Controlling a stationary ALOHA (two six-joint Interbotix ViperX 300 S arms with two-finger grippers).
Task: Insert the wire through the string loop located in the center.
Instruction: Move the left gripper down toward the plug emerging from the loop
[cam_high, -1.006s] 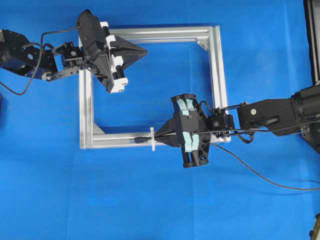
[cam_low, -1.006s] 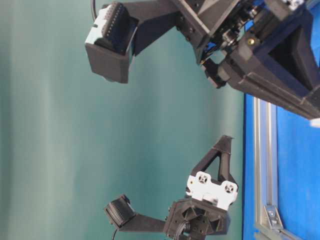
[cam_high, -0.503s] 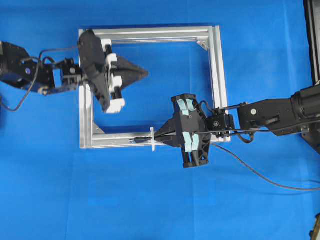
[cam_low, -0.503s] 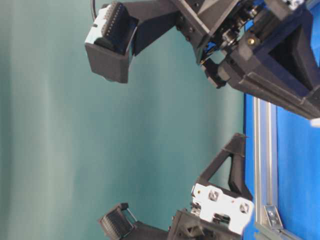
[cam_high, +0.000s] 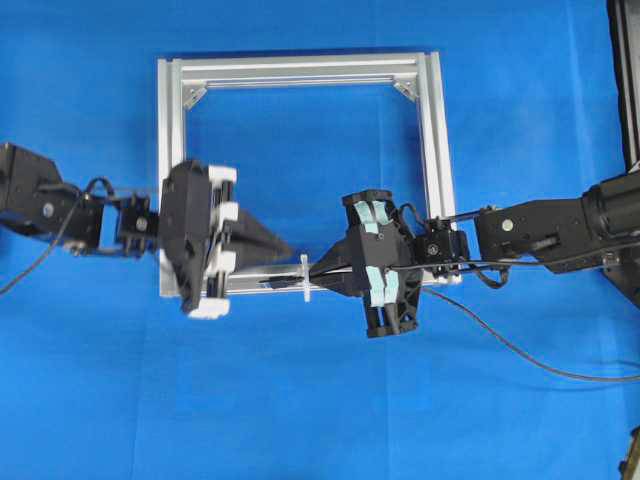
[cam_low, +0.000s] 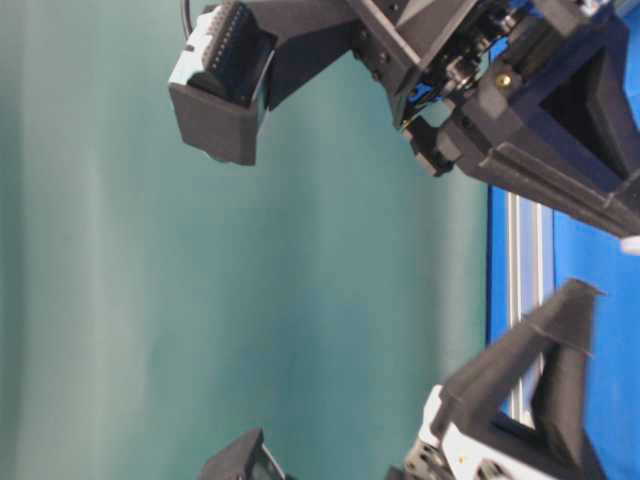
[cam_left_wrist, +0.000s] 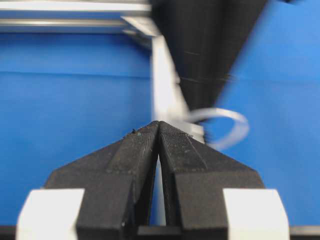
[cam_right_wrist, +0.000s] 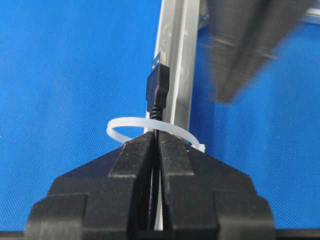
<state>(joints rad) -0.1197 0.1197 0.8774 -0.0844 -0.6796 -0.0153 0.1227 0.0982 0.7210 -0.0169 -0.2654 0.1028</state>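
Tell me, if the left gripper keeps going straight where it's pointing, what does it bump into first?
Probably the wire's plug, poking through the string loop toward the left gripper. Depth is hard to judge, so it might pass beside it.

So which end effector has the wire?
The right end effector, shut on the wire at the string loop. The left end effector is shut on nothing.

room: blue cloth (cam_high: 300, 400) around the frame (cam_high: 300, 68) is free for me | obstacle: string loop (cam_high: 304, 277) between my left gripper (cam_high: 288, 249) and right gripper (cam_high: 316, 270), near together
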